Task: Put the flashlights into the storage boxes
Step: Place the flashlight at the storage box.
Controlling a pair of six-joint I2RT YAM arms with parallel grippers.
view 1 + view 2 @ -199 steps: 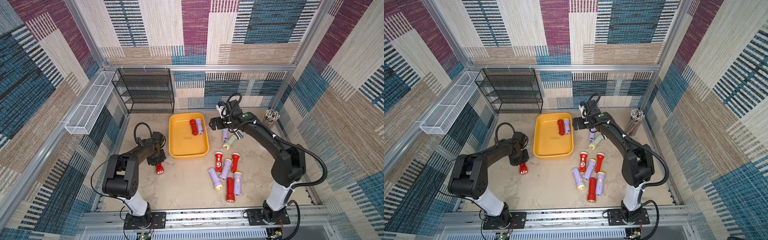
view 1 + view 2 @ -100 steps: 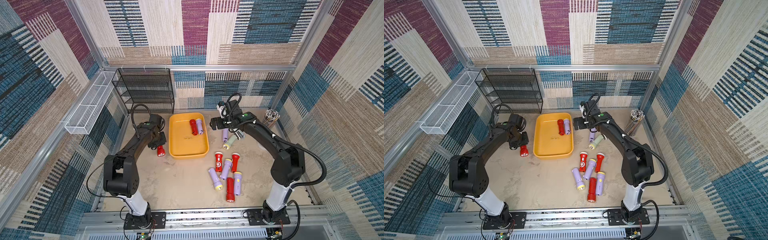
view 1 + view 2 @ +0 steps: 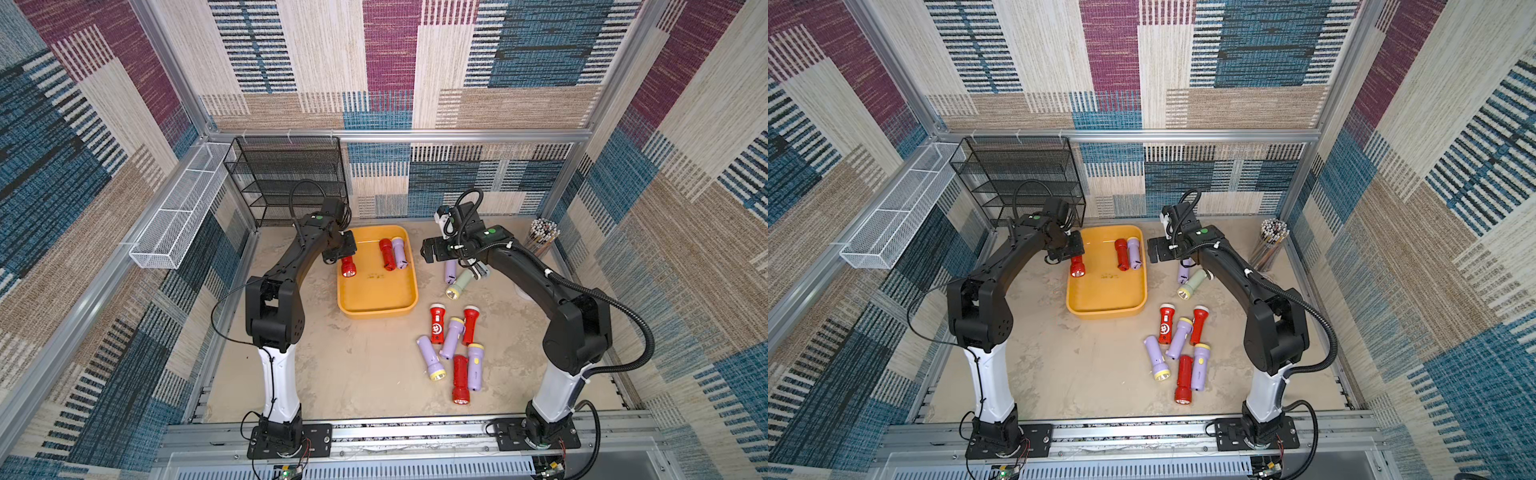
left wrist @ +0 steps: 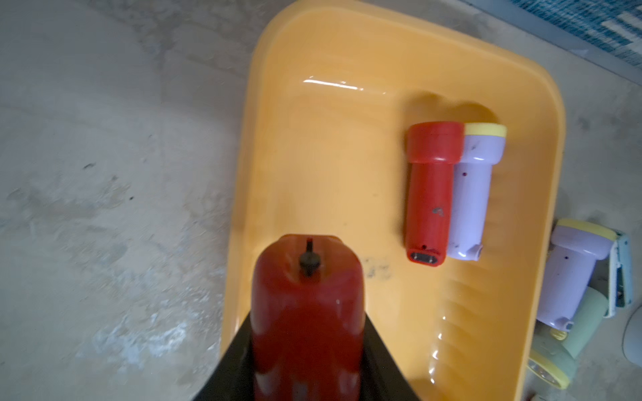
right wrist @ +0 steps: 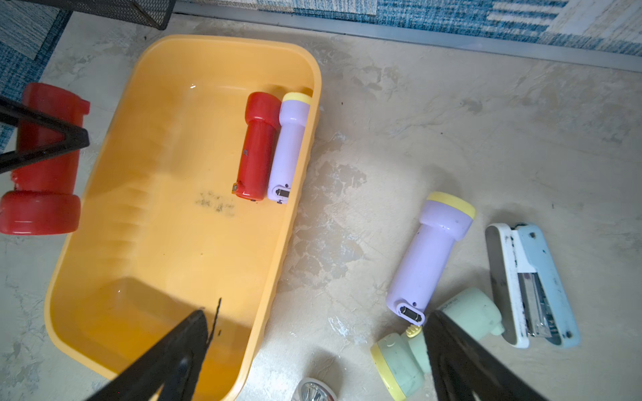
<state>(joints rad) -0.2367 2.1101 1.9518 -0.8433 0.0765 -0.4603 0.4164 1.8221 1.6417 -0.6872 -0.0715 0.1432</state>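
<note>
My left pincer (image 3: 344, 259) was closed partway around the body of a small red plastic flashlight (image 4: 307, 312). I held it tight so it would not drop. I had it up over the left side of the shallow yellow-orange plastic tray (image 3: 374, 291), because the flashlights had to go in there. I could not tell if it touched the tray.

Another red flashlight (image 3: 386, 254) and a lilac flashlight with a pale yellow head (image 3: 399, 252) lay side by side, touching, by the tray's far right wall. That left lots of bare room for mine. I think the next job was to lower it and let go.

My right pincer (image 3: 429, 252) was wide open with nothing in it. It hung just past the tray's right side, near a second lilac flashlight (image 5: 430, 257) and a pale green flashlight (image 5: 399, 361) on the sandy worktop (image 3: 365, 374). I think it was there so it could grab one next. A blue and white stapler (image 5: 535, 284) lay beside them, but that was not mine to pick.

A bunch of six red and lilac flashlights (image 3: 453, 345) lay nearer the front, well apart from the tray. Most of the job was not done.
</note>
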